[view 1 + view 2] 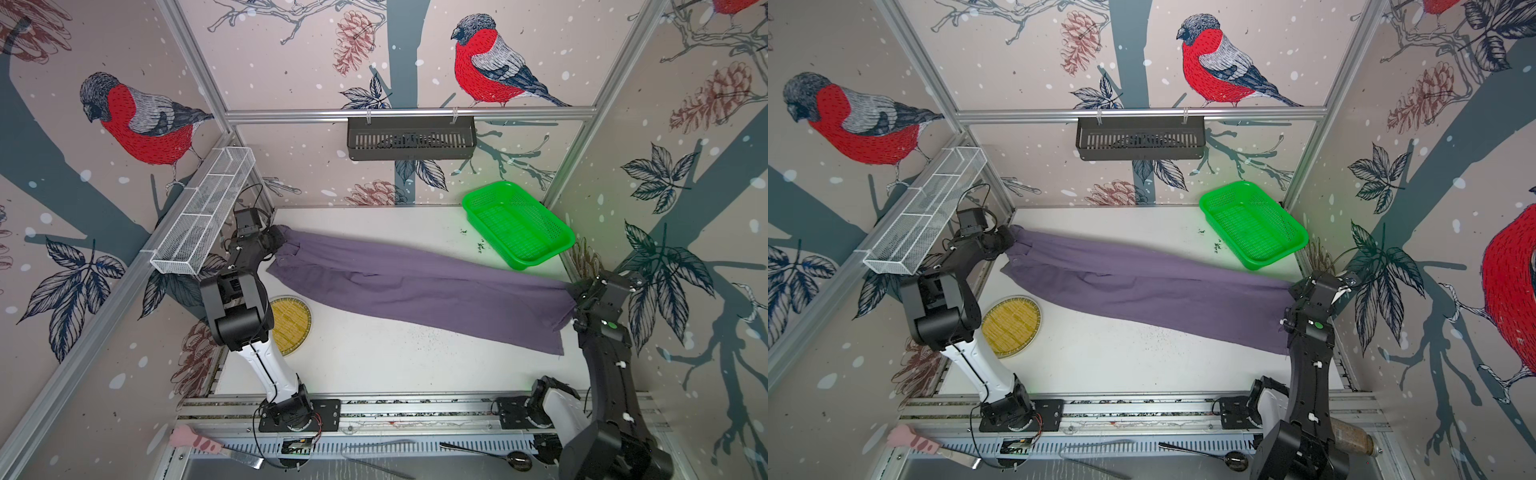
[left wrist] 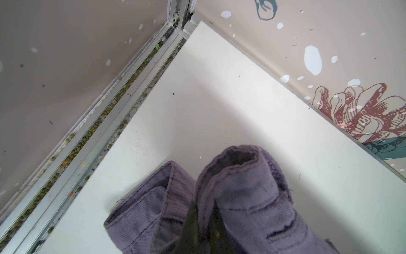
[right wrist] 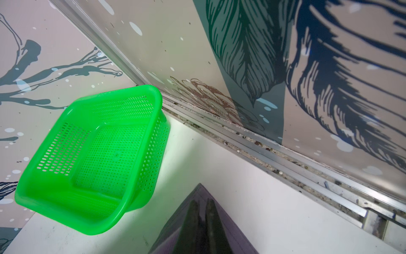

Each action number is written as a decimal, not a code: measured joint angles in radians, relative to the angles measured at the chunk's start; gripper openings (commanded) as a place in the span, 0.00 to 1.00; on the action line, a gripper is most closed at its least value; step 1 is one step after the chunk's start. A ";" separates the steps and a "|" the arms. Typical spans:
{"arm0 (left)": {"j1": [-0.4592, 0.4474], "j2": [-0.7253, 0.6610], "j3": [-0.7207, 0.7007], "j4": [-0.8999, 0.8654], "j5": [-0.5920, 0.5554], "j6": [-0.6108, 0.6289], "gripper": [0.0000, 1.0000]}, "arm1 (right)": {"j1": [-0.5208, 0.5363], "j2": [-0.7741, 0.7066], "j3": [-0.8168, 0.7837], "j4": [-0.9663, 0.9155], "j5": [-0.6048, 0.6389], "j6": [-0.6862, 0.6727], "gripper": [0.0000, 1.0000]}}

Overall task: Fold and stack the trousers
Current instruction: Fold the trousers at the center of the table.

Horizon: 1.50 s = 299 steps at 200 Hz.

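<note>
Spanning the white surface (image 1: 374, 365) almost wall to wall, the trousers (image 1: 415, 291) are drawn out full length between the left gripper (image 1: 278, 238), its jaws clamped on the waistband, and the right gripper (image 1: 576, 297), jaws pinched on a leg hem. The straightening step looks to be in hand. Next, by my judgement, the cloth needs laying flat and one end carrying over the other.

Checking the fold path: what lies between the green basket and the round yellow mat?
The trousers cross that stretch, held at each end by the left gripper and right gripper. Both top views show it.
</note>
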 measured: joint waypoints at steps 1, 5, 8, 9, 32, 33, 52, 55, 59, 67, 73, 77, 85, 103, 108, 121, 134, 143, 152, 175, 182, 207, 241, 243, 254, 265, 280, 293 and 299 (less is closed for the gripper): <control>0.000 -0.002 -0.002 0.002 0.000 0.001 0.00 | -0.001 -0.002 -0.001 -0.002 0.000 0.000 0.04; 0.000 -0.007 -0.009 0.006 -0.001 0.002 0.00 | -0.003 -0.006 -0.004 -0.008 -0.002 0.000 0.05; 0.000 -0.010 -0.013 0.008 -0.002 0.002 0.00 | -0.003 -0.010 -0.007 -0.011 -0.003 0.000 0.05; 0.000 -0.010 -0.014 0.008 -0.002 0.002 0.00 | -0.003 -0.010 -0.007 -0.012 -0.004 0.000 0.05; 0.002 -0.022 -0.041 0.030 -0.011 0.005 0.00 | -0.008 -0.042 -0.042 -0.024 -0.019 0.000 0.09; 0.002 -0.022 -0.042 0.031 -0.011 0.005 0.00 | -0.008 -0.043 -0.043 -0.024 -0.020 0.000 0.09; 0.004 -0.024 -0.058 0.037 -0.026 0.005 0.00 | -0.008 -0.074 -0.083 -0.036 -0.032 0.000 0.14; 0.004 -0.025 -0.059 0.037 -0.027 0.005 0.00 | -0.008 -0.079 -0.088 -0.039 -0.033 0.000 0.15; 0.005 -0.026 -0.062 0.036 -0.029 0.005 0.00 | -0.008 -0.089 -0.097 -0.042 -0.034 0.000 0.17; 0.005 -0.029 -0.068 0.037 -0.032 0.005 0.00 | -0.009 -0.106 -0.110 -0.047 -0.037 -0.002 0.20; 0.005 -0.034 -0.073 0.039 -0.034 0.006 0.00 | -0.009 -0.121 -0.119 -0.052 -0.037 -0.004 0.23; 0.005 -0.036 -0.076 0.040 -0.036 0.006 0.00 | -0.009 -0.129 -0.125 -0.057 -0.038 -0.004 0.25; 0.005 -0.041 -0.085 0.043 -0.042 0.006 0.00 | -0.009 -0.144 -0.138 -0.061 -0.044 -0.004 0.27; 0.007 -0.047 -0.108 0.056 -0.056 0.006 0.00 | -0.008 -0.175 -0.174 -0.069 -0.060 -0.004 0.27; 0.007 -0.047 -0.113 0.057 -0.061 0.006 0.00 | -0.008 -0.183 -0.185 -0.074 -0.060 -0.004 0.27; 0.007 -0.049 -0.126 0.061 -0.071 0.005 0.00 | -0.008 -0.203 -0.204 -0.087 -0.059 -0.003 0.28; 0.007 -0.055 -0.137 0.062 -0.078 0.005 0.00 | -0.008 -0.219 -0.208 -0.097 -0.055 -0.003 0.28; 0.007 -0.062 -0.145 0.062 -0.080 0.004 0.01 | -0.008 -0.225 -0.206 -0.100 -0.049 0.000 0.31; 0.007 -0.072 -0.154 0.064 -0.081 0.004 0.04 | -0.008 -0.225 -0.202 -0.106 -0.042 0.001 0.33; 0.007 -0.093 -0.168 0.066 -0.087 -0.004 0.13 | -0.008 -0.229 -0.194 -0.116 -0.029 0.001 0.44; 0.007 -0.100 -0.171 0.066 -0.090 -0.004 0.17 | -0.008 -0.231 -0.192 -0.115 -0.029 0.000 0.47; 0.007 -0.137 -0.190 0.066 -0.108 -0.005 0.34 | -0.004 -0.216 -0.180 -0.105 -0.072 -0.017 0.53; 0.007 -0.185 -0.194 0.059 -0.133 -0.011 0.48 | 0.074 -0.191 -0.149 -0.071 -0.178 -0.069 0.58; 0.007 -0.187 -0.194 0.058 -0.134 -0.011 0.48 | 0.082 -0.190 -0.147 -0.067 -0.183 -0.076 0.58; 0.007 -0.198 -0.194 0.049 -0.144 -0.012 0.51 | 0.140 -0.181 -0.135 -0.055 -0.196 -0.094 0.60; 0.007 -0.208 -0.194 0.031 -0.156 -0.013 0.54 | 0.203 -0.178 -0.126 -0.052 -0.206 -0.117 0.60; 0.007 -0.230 -0.198 0.009 -0.156 -0.015 0.59 | 0.293 -0.176 -0.114 -0.052 -0.210 -0.149 0.62; 0.007 -0.254 -0.202 -0.003 -0.147 -0.018 0.60 | 0.360 -0.178 -0.109 -0.043 -0.217 -0.180 0.64; 0.007 -0.261 -0.202 -0.007 -0.133 -0.023 0.61 | 0.388 -0.180 -0.108 -0.036 -0.217 -0.193 0.65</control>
